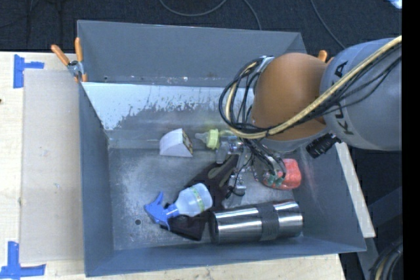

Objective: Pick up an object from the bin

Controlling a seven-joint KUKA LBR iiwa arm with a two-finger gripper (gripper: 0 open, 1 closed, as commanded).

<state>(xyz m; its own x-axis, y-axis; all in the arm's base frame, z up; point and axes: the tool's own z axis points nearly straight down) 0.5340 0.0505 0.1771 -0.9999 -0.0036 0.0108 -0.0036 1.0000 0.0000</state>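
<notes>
Grey metal bin point(131, 170): floor bare by the left wall, things gathered from the middle to the right.
Spray bottle point(182, 204): blue-headed, on its side left of middle, near the near wall, touching the black cloth.
Black cloth point(191, 226): crumpled, running from the near wall up toward the bin's middle.
Step in hand: judged a lowering onto that cloth; best taken straight down on its upper end, clear of the bottle, then lifted gently to avoid dragging the bottle along.
Gripper point(234, 175): low over the cloth's upper end, at the middle; impossible to tell whether open or shut beneath the cables; nothing seen held.
Steel flask point(256, 221): lying along the near wall, right of middle.
Red thing point(287, 174): near the right wall, just beside the gripper.
</notes>
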